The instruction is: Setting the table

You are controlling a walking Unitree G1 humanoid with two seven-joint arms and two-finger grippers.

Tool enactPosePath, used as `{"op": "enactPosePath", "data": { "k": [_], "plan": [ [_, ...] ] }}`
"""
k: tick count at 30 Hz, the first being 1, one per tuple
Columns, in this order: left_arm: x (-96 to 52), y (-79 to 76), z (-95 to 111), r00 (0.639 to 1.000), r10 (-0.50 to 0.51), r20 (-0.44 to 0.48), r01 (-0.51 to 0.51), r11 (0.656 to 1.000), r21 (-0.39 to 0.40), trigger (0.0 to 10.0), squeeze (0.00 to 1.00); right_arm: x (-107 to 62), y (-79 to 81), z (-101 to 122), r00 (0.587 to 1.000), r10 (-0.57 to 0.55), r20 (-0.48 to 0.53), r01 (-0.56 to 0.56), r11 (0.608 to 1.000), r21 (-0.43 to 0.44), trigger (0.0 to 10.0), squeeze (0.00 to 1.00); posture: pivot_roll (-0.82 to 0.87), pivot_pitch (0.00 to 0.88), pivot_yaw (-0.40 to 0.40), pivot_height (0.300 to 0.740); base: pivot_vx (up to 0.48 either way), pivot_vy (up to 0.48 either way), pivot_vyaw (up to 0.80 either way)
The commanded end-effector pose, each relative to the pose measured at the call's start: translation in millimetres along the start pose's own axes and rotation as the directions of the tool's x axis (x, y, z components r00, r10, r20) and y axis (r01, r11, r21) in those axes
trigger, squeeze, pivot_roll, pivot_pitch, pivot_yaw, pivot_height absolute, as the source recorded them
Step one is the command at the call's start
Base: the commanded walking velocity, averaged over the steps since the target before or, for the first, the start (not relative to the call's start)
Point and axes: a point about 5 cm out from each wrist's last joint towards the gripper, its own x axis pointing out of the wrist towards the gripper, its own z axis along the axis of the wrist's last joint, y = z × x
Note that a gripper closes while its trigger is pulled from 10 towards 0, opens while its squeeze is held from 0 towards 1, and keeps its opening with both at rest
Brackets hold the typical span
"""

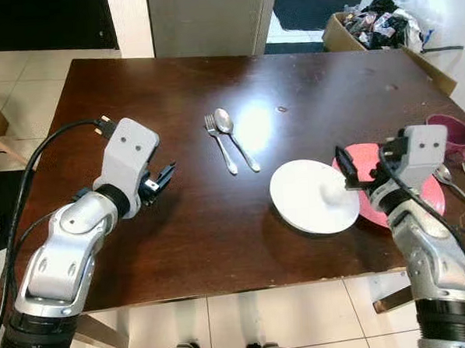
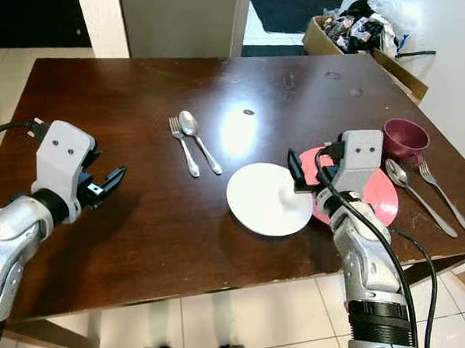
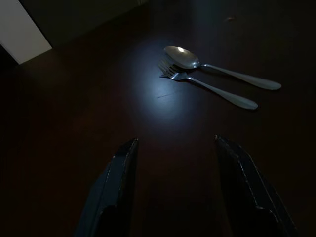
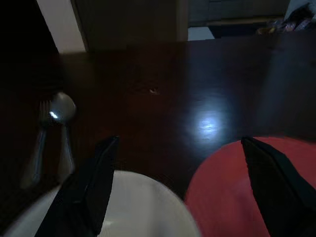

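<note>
Where the right hand (image 4: 180, 185) straddles both plates (image 4: 143, 207), its fingers (image 4: 94, 182) stand apart.

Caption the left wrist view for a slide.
Open left tool hovers over the dark table, pointing toward a fork and spoon lying side by side.

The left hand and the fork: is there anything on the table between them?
No. In the left wrist view, only bare dark table lies between the open left hand and the fork, with the spoon just beyond.

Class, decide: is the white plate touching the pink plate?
Touching. The right eye view shows the white plate lying over the pink plate at its rim.
</note>
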Motion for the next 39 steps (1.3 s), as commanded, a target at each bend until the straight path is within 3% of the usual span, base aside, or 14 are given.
{"op": "enactPosePath", "data": {
  "k": [1,4,5,7,8,12,14,18,22,23,27,29,30,39],
  "plan": [
    [2.6,-3.6,0,1.000,-0.015,0.002,0.015,1.000,0.006,10.0,0.00,-5.1,-2.3,-6,1.000,-0.008,-0.027,0.009,0.998,0.056,10.0,1.00,0.07,0.056,0.003,0.740,0.000,0.000,0.00],
    [3.8,-2.6,1,1.000,-0.013,0.002,0.013,1.000,0.008,10.0,0.00,-8.2,4.8,-13,0.996,0.027,-0.089,-0.017,0.994,0.109,10.0,1.00,0.06,0.056,0.007,0.740,0.000,0.000,0.00],
    [4.6,-2.3,0,1.000,-0.012,0.001,0.012,1.000,0.010,10.0,0.00,-15.8,8.1,-28,0.979,0.032,-0.200,-0.010,0.994,0.110,10.0,0.00,0.06,0.056,0.004,0.740,0.000,0.000,0.00],
    [4.8,-2.0,0,1.000,-0.012,0.001,0.012,1.000,0.009,10.0,0.00,-19.1,8.0,-33,0.972,0.026,-0.236,-0.003,0.995,0.098,10.0,0.00,0.05,0.058,0.004,0.740,0.000,0.000,0.00],
    [5.1,-2.8,-1,1.000,-0.012,0.001,0.012,1.000,0.007,10.0,0.00,-25.4,2.6,-40,0.959,-0.022,-0.284,0.036,0.998,0.043,10.0,0.00,0.05,0.060,0.003,0.740,0.000,0.000,0.00],
    [5.7,-4.6,-2,1.000,-0.018,0.001,0.018,1.000,0.004,10.0,0.00,-30.3,-3.7,-42,0.950,-0.075,-0.304,0.086,0.996,0.021,10.0,0.00,0.04,0.065,0.007,0.740,0.000,0.000,0.00],
    [7.5,-6.3,-3,1.000,-0.027,0.000,0.027,1.000,0.004,10.0,0.00,-35.7,-9.7,-36,0.951,-0.118,-0.285,0.103,0.992,-0.066,10.0,0.00,0.03,0.067,0.014,0.740,0.000,0.000,0.00],
    [10.8,-7.2,-2,0.999,-0.036,0.004,0.036,0.999,0.003,10.0,0.00,-39.7,-9.9,-36,0.946,-0.121,-0.301,0.114,0.993,-0.041,10.0,0.00,0.01,0.065,0.022,0.740,0.000,0.000,0.00],
    [14.1,-8.2,0,0.999,-0.043,0.012,0.043,0.999,0.003,10.0,0.00,-39.2,-3.1,-40,0.947,-0.073,-0.312,0.088,0.995,0.036,10.0,0.00,0.01,0.063,0.029,0.740,0.000,0.000,0.00],
    [15.4,-8.4,1,0.999,-0.046,0.016,0.046,0.999,0.004,10.0,0.00,-38.2,2.8,-44,0.943,-0.031,-0.331,0.073,0.990,0.117,7.4,0.00,0.01,0.060,0.030,0.740,0.000,0.000,0.00],
    [15.8,-8.0,2,0.999,-0.047,0.018,0.047,0.999,0.005,10.0,0.00,-38.0,7.1,-50,0.937,-0.004,-0.349,0.070,0.982,0.175,7.6,0.00,0.01,0.059,0.031,0.740,0.000,0.000,0.00],
    [15.6,-6.5,3,0.999,-0.044,0.021,0.044,0.999,0.007,10.0,0.00,-37.2,11.9,-58,0.929,0.023,-0.368,0.065,0.972,0.226,3.7,0.00,0.02,0.061,0.031,0.740,0.000,0.000,0.00],
    [15.4,-5.4,3,0.999,-0.041,0.021,0.040,0.999,0.009,10.0,0.00,-36.4,13.2,-62,0.926,0.025,-0.377,0.072,0.968,0.240,0.0,0.00,0.02,0.061,0.029,0.740,0.000,0.000,0.00],
    [14.8,-4.0,2,0.999,-0.033,0.021,0.033,0.999,0.010,10.0,0.00,-31.4,12.1,-60,0.926,0.036,-0.375,0.075,0.958,0.275,0.0,0.00,0.03,0.061,0.027,0.740,0.000,0.000,0.00]
  ]
}}
